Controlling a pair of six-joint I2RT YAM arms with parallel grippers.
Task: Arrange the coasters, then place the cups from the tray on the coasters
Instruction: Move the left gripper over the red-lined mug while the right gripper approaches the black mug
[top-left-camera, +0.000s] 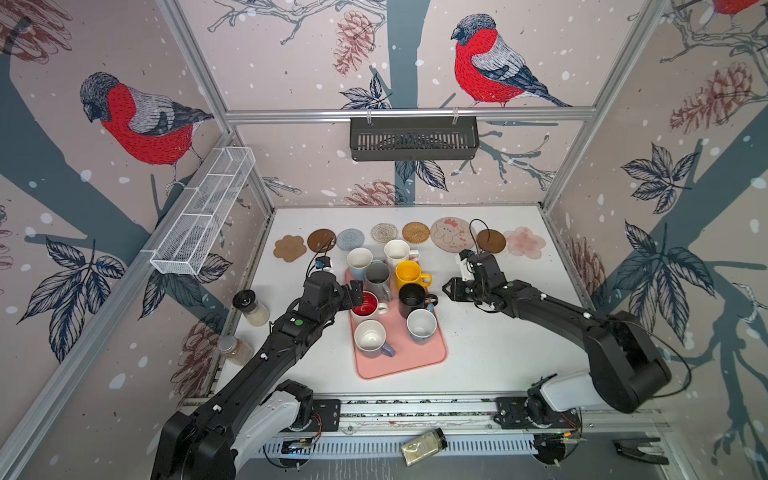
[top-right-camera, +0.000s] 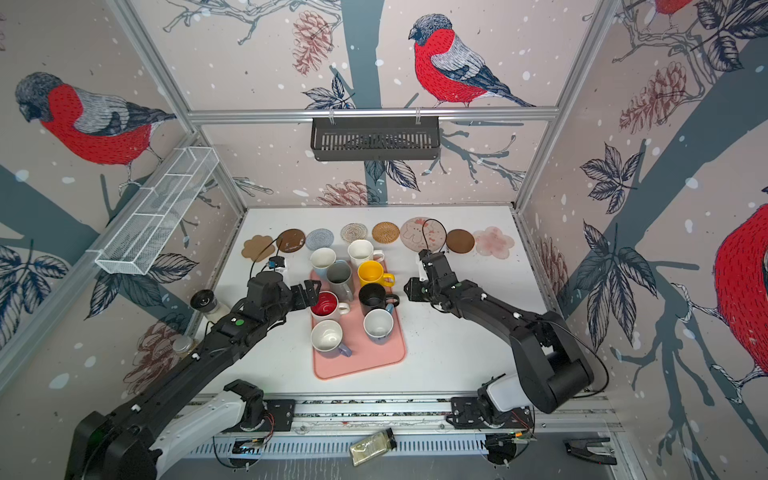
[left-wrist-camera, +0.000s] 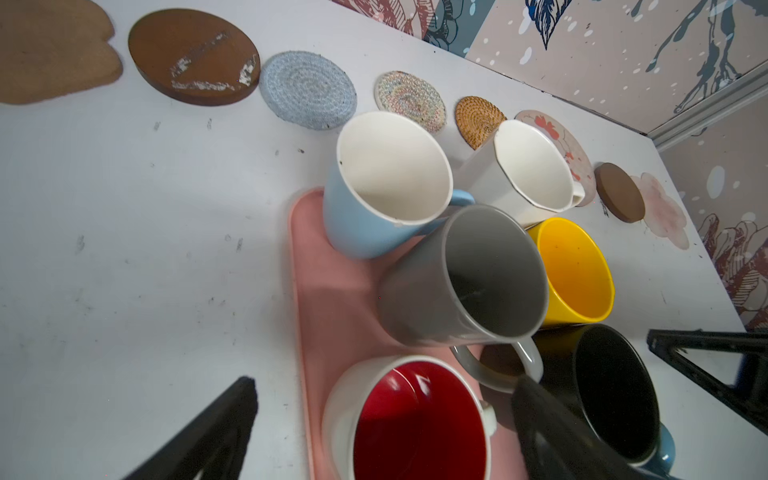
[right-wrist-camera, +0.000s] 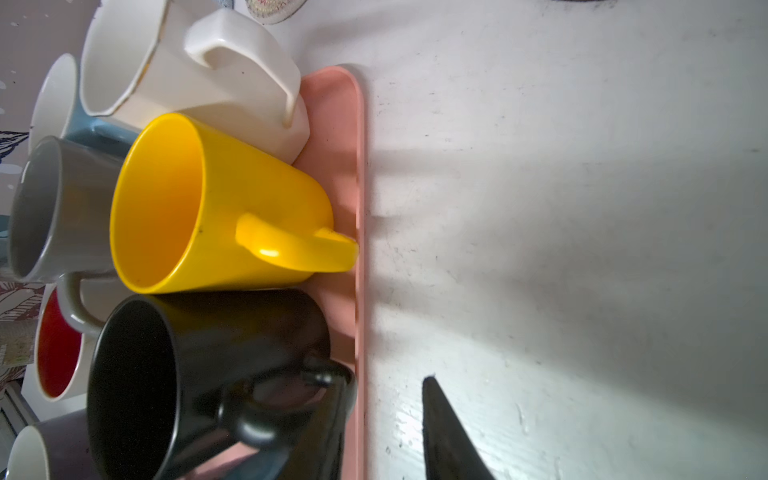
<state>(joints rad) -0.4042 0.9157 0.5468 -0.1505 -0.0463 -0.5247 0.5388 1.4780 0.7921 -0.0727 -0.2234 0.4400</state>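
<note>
Eight coasters sit in one row along the far side of the tabletop (top-left-camera: 498, 332), left to right: tan paw coaster (top-left-camera: 289, 248), dark brown disc (top-left-camera: 321, 240), blue-grey woven round (top-left-camera: 350, 240), cream woven round (top-left-camera: 384, 232), rattan round (top-left-camera: 416, 232), pink cartoon round (top-left-camera: 451, 235), second dark brown disc (top-left-camera: 491, 241), pink flower coaster (top-left-camera: 524, 242). All are bare. All eight cups are upright and bunched on the pink tray (top-left-camera: 399, 365) mid-tabletop. Light blue mug (top-left-camera: 360, 259) and white mug (top-left-camera: 397, 251) are at the far end, just short of the coaster row. Behind them come grey mug (top-left-camera: 377, 277) and yellow mug (top-left-camera: 409, 274), then red-inside mug (top-left-camera: 365, 307) and black mug (top-left-camera: 412, 299). Lavender mug (top-left-camera: 370, 338) and blue mug (top-left-camera: 421, 326) are nearest. Left pincer (top-left-camera: 356, 294) is spread wide and holds nothing; in the left wrist view its fingers (left-wrist-camera: 216, 432) stand either side of the red-inside mug. Right pincer (top-left-camera: 445, 288) is just off the tray's right rim, tip pointing at the black mug's handle. In the right wrist view one finger (right-wrist-camera: 449, 436) is clear over the tabletop and the other blends into the black mug, but the pincer is part open and holds nothing. Two spice jars (top-left-camera: 251, 307) stand at the left edge of the tabletop.
</note>
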